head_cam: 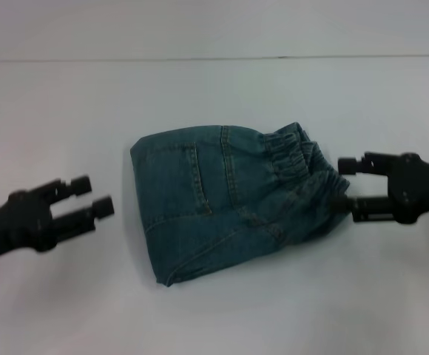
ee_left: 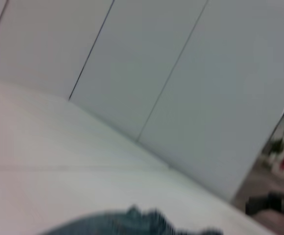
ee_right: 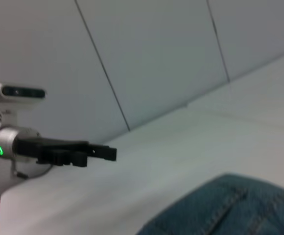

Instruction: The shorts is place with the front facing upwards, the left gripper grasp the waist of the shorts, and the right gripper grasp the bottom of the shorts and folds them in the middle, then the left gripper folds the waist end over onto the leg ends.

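The blue denim shorts [head_cam: 222, 200] lie folded into a compact shape in the middle of the white table [head_cam: 66, 103]. A pocket and seams face up. The ruffled waist of the shorts [head_cam: 303, 159] is at the right end, and the flat end points left. My right gripper [head_cam: 348, 186] is open at the waist end, with its fingertips just at the gathered edge. Well to the left of the flat end, my left gripper [head_cam: 95, 196] is open and holds nothing. The right wrist view shows the shorts [ee_right: 230, 205] close up and the left gripper [ee_right: 103, 152] farther off.
The white table ends at a pale wall [head_cam: 214, 29] behind it. In the left wrist view, the denim [ee_left: 132, 220] and the far right gripper [ee_left: 264, 203] show in front of grey wall panels [ee_left: 156, 63].
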You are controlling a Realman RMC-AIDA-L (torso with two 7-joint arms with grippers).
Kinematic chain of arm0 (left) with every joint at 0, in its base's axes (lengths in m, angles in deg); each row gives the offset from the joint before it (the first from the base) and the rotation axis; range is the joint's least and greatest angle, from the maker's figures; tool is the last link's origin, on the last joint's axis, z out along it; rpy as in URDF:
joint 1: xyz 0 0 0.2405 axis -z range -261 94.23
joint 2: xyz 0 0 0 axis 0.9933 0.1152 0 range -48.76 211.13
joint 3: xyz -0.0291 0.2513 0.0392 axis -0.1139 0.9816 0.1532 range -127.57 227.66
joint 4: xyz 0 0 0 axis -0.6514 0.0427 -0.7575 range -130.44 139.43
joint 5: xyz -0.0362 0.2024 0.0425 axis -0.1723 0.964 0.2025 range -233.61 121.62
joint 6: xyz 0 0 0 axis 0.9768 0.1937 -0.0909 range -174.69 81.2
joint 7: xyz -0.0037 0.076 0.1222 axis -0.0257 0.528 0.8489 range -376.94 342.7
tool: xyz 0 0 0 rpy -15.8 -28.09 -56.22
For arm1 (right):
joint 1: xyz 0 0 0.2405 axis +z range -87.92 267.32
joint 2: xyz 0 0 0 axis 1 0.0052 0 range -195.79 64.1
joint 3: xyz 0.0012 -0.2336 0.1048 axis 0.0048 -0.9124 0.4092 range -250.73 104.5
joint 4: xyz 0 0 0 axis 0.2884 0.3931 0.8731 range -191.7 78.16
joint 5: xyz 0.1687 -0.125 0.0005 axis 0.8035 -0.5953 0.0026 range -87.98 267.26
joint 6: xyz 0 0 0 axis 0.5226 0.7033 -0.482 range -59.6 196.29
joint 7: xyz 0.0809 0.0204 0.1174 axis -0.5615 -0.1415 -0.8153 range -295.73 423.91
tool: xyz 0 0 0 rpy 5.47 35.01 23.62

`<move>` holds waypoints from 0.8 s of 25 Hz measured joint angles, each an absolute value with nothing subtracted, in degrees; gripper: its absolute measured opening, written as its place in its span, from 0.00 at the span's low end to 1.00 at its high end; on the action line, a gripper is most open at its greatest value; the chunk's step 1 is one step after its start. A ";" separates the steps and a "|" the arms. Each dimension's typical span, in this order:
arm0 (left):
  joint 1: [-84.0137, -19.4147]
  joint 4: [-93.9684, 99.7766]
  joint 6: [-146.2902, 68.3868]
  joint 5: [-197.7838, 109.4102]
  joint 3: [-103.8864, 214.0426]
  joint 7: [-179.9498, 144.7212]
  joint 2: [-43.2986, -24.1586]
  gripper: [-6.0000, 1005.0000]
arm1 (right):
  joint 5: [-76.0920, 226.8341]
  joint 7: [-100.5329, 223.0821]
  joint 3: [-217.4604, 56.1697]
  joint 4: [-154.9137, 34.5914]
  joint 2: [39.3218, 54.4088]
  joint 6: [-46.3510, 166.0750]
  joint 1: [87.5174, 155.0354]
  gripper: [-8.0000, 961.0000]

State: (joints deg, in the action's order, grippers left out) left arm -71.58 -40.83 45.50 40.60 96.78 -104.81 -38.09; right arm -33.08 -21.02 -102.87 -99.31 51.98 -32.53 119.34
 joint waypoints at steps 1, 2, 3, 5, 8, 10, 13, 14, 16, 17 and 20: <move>-71.94 -41.34 45.50 41.41 96.76 -104.80 -38.20 0.75 | -33.09 -21.47 -103.64 -100.14 51.96 -32.37 118.85 0.78; -72.60 -42.33 45.40 43.00 96.71 -104.85 -38.45 0.75 | -33.17 -21.80 -104.29 -100.74 51.88 -32.08 118.44 0.81; -72.86 -42.79 45.31 44.03 96.71 -104.97 -38.63 0.75 | -33.32 -22.01 -104.66 -101.08 51.79 -31.84 118.10 0.83; -73.01 -43.62 44.93 46.35 96.68 -105.59 -39.03 0.75 | -34.01 -22.31 -104.74 -101.17 51.61 -31.56 117.82 0.87; -72.79 -44.15 43.82 48.50 96.68 -106.27 -39.60 0.75 | -35.99 -23.18 -104.85 -101.26 51.59 -30.23 117.83 0.94; -72.49 -44.22 43.15 49.54 96.65 -106.61 -39.71 0.75 | -37.75 -23.61 -104.91 -101.34 51.76 -29.03 118.07 0.94; -71.79 -44.25 42.81 51.00 96.64 -107.25 -39.74 0.75 | -39.23 -24.34 -105.03 -101.48 51.86 -28.19 118.46 0.93; -71.68 -44.26 42.79 51.19 96.63 -107.34 -39.74 0.75 | -39.40 -24.47 -105.06 -101.50 51.89 -28.00 118.50 0.93; -71.46 -44.27 42.77 51.57 96.62 -107.46 -39.78 0.75 | -39.53 -24.51 -105.09 -101.56 51.93 -27.68 118.53 0.93; -71.40 -44.28 42.77 51.60 96.62 -107.46 -39.82 0.75 | -39.54 -24.52 -105.10 -101.57 51.97 -27.63 118.53 0.93; -71.10 -44.18 42.77 51.66 96.62 -107.40 -39.98 0.75 | -39.56 -24.50 -105.14 -101.58 52.08 -27.20 118.53 0.93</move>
